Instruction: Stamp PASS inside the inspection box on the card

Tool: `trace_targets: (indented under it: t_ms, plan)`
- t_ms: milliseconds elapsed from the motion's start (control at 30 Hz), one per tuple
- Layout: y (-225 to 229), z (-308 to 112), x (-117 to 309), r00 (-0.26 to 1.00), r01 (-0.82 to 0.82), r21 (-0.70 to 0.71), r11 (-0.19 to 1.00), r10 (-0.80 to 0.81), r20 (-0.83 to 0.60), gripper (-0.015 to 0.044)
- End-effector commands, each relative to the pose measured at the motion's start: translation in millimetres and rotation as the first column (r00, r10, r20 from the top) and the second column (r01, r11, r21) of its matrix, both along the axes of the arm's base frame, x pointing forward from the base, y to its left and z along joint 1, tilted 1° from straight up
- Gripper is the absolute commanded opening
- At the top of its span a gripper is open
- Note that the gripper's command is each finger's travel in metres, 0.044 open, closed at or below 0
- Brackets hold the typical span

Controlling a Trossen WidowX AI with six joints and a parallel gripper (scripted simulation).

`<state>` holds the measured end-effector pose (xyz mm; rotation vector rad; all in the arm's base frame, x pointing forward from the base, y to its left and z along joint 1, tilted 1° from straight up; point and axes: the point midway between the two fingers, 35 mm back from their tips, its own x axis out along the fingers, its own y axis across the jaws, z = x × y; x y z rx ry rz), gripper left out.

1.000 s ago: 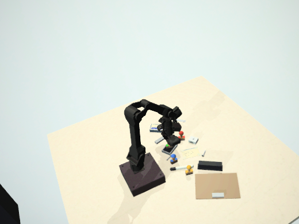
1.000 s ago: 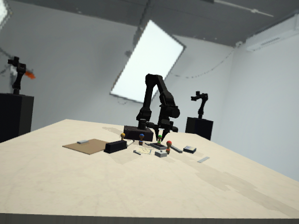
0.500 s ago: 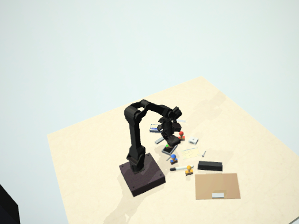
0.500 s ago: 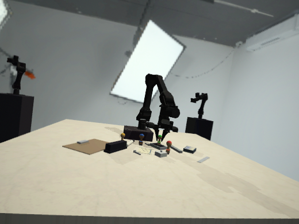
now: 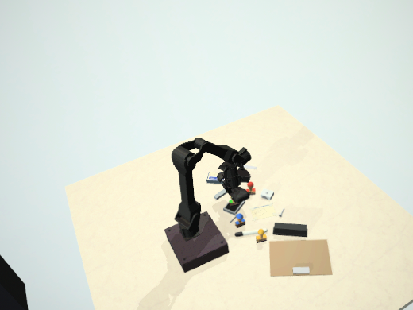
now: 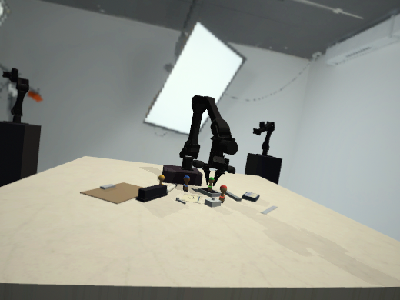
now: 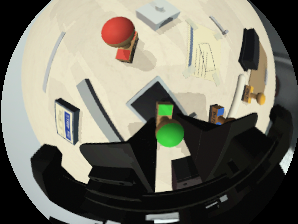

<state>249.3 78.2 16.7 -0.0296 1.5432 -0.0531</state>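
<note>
My gripper (image 5: 235,199) (image 6: 210,184) (image 7: 165,119) is shut on the green-knobbed stamp (image 5: 231,202) (image 6: 211,179) (image 7: 170,134), which stands upright with its base down. The stamp is over the dark ink pad (image 5: 231,208) (image 6: 208,191) (image 7: 145,100); its base is at the pad's surface or just above it, and contact cannot be told. The pale card (image 5: 263,212) (image 6: 190,198) (image 7: 206,55) lies beside the pad, with tape at its corners and thin line markings. No print is clear enough to read on it. The stamp's underside is hidden.
A red stamp (image 5: 250,185) (image 7: 118,31) and a white box (image 5: 267,194) (image 7: 157,16) stand near the pad. A blue stamp (image 5: 239,217) and a yellow stamp (image 5: 260,232) stand on the other side. A black block (image 5: 290,230) stands beside the brown board (image 5: 298,254).
</note>
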Motion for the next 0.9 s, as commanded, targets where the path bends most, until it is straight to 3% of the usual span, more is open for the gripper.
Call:
trace_targets:
  t_ms: [0,867]
  plan:
    - [0,-1,1,1.000,0.000,-0.002,1.000,0.000,0.004,0.0000]
    - [0,15,1,1.000,0.000,-0.002,1.000,0.000,0.004,0.0000]
